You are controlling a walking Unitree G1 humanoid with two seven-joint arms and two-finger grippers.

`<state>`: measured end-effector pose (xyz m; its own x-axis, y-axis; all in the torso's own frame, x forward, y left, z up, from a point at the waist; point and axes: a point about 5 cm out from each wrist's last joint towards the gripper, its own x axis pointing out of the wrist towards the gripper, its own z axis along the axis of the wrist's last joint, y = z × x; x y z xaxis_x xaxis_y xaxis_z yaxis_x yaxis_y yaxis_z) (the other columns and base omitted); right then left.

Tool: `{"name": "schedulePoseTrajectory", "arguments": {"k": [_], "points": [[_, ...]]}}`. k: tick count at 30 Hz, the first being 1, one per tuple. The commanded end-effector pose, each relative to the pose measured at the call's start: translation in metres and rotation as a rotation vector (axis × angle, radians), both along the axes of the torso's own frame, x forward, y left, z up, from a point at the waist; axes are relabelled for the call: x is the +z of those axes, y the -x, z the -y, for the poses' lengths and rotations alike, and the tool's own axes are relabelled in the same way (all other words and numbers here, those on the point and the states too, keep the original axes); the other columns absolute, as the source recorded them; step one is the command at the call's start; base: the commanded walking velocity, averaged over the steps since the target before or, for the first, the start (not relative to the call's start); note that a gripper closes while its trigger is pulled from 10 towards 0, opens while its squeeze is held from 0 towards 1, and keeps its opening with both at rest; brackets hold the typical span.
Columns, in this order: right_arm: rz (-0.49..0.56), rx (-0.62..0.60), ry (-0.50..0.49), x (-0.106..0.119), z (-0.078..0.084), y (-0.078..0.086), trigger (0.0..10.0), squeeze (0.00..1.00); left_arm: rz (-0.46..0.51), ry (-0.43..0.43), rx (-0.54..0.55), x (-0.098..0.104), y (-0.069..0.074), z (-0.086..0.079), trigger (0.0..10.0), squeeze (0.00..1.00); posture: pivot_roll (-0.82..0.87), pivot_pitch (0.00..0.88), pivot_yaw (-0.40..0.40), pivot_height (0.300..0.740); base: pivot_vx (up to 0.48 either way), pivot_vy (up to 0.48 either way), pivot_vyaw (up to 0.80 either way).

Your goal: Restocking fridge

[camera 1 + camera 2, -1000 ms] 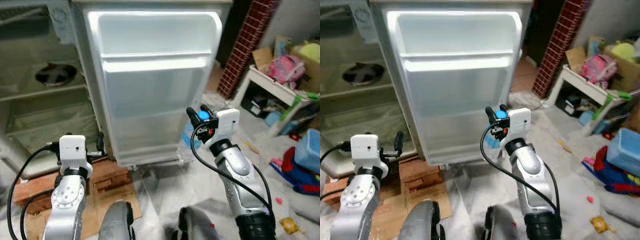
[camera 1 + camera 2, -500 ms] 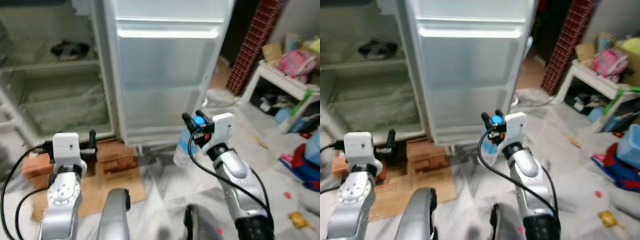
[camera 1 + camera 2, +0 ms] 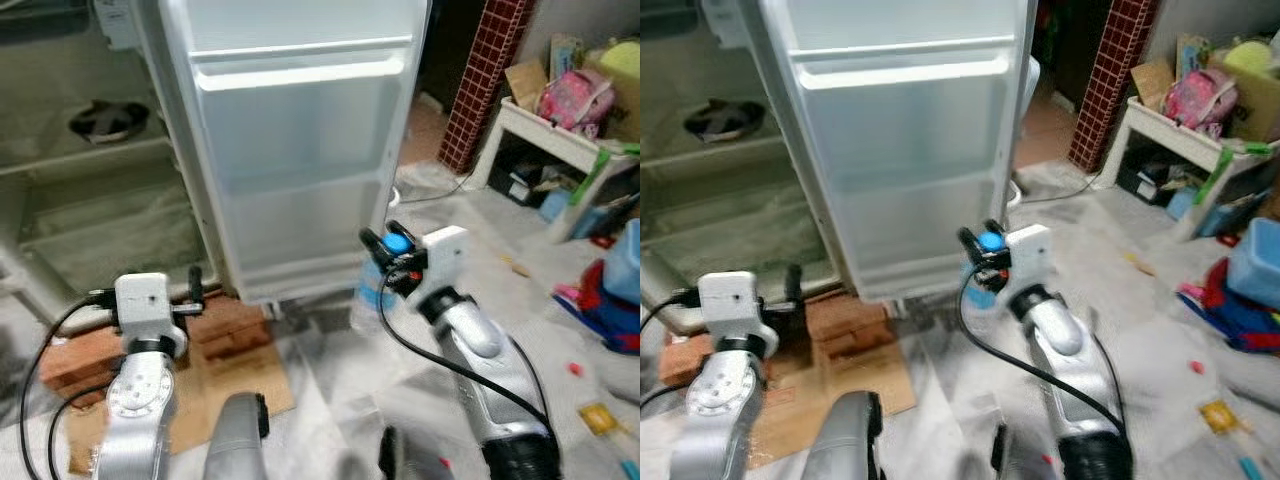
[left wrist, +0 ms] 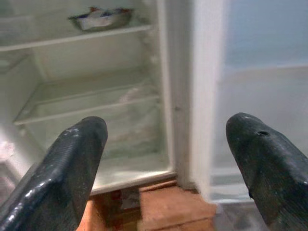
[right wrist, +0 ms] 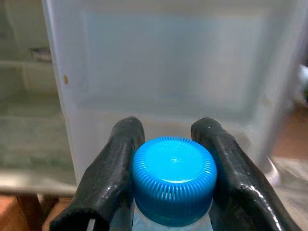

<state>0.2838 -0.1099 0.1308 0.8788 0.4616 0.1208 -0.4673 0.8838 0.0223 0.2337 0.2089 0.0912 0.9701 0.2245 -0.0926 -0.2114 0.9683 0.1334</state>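
The water bottle hung by its blue cap, pinched between the right tool's two black fingers, just before the lower edge of the open fridge door. Bare floor lay below it. The right arm reached forward. The left tool stood wide apart, holding nothing, facing the fridge shelves above the bricks.

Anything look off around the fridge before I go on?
The fridge stands on loose bricks and flattened cardboard rather than on the floor. Toys and litter are strewn over the floor to the robot's right. The right gripper grips the water bottle squarely at its blue cap; no spill shows.
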Motion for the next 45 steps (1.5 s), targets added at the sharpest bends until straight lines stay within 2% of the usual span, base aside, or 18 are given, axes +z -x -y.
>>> {"name": "schedulePoseTrajectory", "arguments": {"k": [1,16,26,32,36,39,40,42,45], "points": [[0.037,0.002,0.0,0.007,0.003,0.001,10.0,0.0,0.015,0.018,-0.028,0.003,-0.006,0.009,10.0,0.0,0.03,0.0,-0.023,0.617,0.472,0.0,0.0],[0.029,0.007,-0.005,0.005,0.003,0.001,10.0,0.0,0.025,0.043,-0.013,0.003,-0.007,0.009,10.0,0.0,0.03,0.0,-0.023,0.617,0.455,0.0,0.0],[0.035,0.044,0.022,0.004,-0.001,0.004,10.0,0.0,0.018,0.037,0.003,0.003,-0.006,0.009,10.0,0.0,0.03,0.0,-0.023,0.617,0.0,0.0,0.0],[0.038,0.062,0.027,0.002,-0.005,0.003,10.0,0.0,-0.037,0.039,-0.007,-0.004,0.008,0.008,10.0,0.0,0.04,0.0,-0.023,0.617,0.0,0.0,0.8],[0.038,0.065,0.021,0.001,-0.006,-0.001,10.0,0.0,-0.107,0.038,-0.057,-0.015,0.02,0.006,10.0,0.0,0.06,0.0,-0.026,0.617,0.0,0.0,0.75],[0.042,0.068,0.017,0.001,-0.008,-0.003,10.0,0.0,-0.12,0.034,-0.085,-0.016,0.023,0.007,10.0,0.0,0.07,0.0,-0.026,0.617,0.0,0.0,0.2],[0.042,0.068,0.017,0.001,-0.008,-0.003,10.0,0.0,-0.12,0.034,-0.085,-0.016,0.023,0.007,10.0,0.0,0.07,0.0,-0.026,0.617,0.0,0.0,0.0],[0.064,0.102,0.012,0.004,-0.016,-0.006,10.0,0.0,-0.092,0.028,-0.183,-0.01,0.023,0.016,10.0,0.0,0.08,0.0,-0.024,0.617,0.0,0.0,0.0],[0.092,0.138,0.025,0.007,-0.021,-0.007,10.0,0.0,-0.07,0.032,-0.232,-0.005,0.022,0.023,10.0,0.0,0.08,0.0,-0.022,0.617,0.0,0.0,0.0]]}}
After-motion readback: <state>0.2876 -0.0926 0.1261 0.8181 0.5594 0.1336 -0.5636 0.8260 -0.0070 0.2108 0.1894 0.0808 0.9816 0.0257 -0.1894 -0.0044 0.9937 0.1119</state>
